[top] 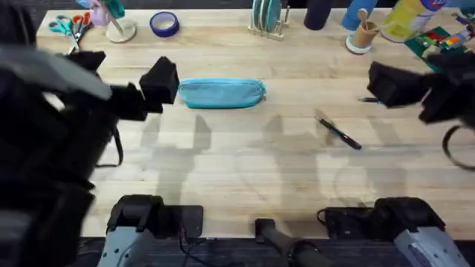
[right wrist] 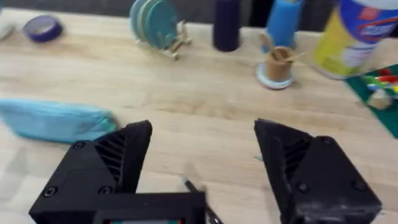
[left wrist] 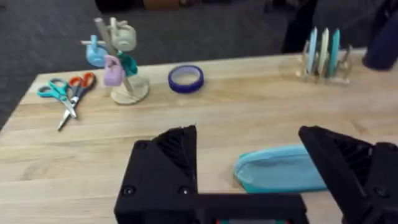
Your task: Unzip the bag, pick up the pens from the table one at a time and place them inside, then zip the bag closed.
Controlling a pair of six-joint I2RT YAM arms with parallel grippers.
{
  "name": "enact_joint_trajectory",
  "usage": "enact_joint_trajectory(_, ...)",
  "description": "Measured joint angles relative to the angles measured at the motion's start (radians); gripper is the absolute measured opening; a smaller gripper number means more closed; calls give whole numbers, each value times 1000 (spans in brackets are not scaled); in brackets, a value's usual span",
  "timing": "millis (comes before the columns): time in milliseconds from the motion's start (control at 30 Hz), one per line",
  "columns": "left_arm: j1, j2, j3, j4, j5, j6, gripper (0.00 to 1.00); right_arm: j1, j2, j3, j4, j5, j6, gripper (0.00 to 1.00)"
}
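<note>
The turquoise bag [top: 221,93] lies lengthwise on the table [top: 237,170], left of centre, and looks zipped. My left gripper [top: 159,81] hovers at its left end. The left wrist view shows this gripper [left wrist: 249,171] open, with the bag [left wrist: 280,169] ahead between its fingers [left wrist: 166,165]. A dark pen [top: 340,133] lies right of centre. Another pen [top: 369,99] pokes out from under my right gripper [top: 390,83]. In the right wrist view this gripper [right wrist: 202,168] is open and empty above a pen [right wrist: 194,185], with the bag [right wrist: 56,121] off to one side.
Along the far edge stand scissors [top: 68,26], a small peg stand [top: 115,18], a blue tape roll [top: 164,24], a plate rack [top: 267,18], a cup of wooden sticks [top: 362,33] and a yellow bottle [top: 408,18]. A cable loop [top: 454,148] hangs at the right.
</note>
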Motion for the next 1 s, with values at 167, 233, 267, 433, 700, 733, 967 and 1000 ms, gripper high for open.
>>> enact_joint_trajectory(167,0,179,168,-142,51,57,991,0,206,164,-56,-108,0,996)
enact_joint_trajectory(233,5,242,229,-177,70,71,991,0,273,220,-79,-146,0,996)
enact_joint_trajectory(267,12,266,256,-189,81,76,991,0,301,243,-88,-163,0,995)
enact_joint_trajectory(433,113,377,363,-214,174,130,991,0,401,321,-121,-228,0,995)
enact_joint_trajectory(700,353,513,385,-215,421,296,991,0,428,325,-131,-265,0,996)
enact_joint_trajectory(733,374,529,385,-215,447,315,990,0,428,326,-130,-266,0,996)
enact_joint_trajectory(967,452,604,385,-186,578,450,992,0,428,326,-130,-267,0,996)
enact_joint_trajectory(1000,452,607,385,-167,584,463,993,0,428,326,-130,-267,0,996)
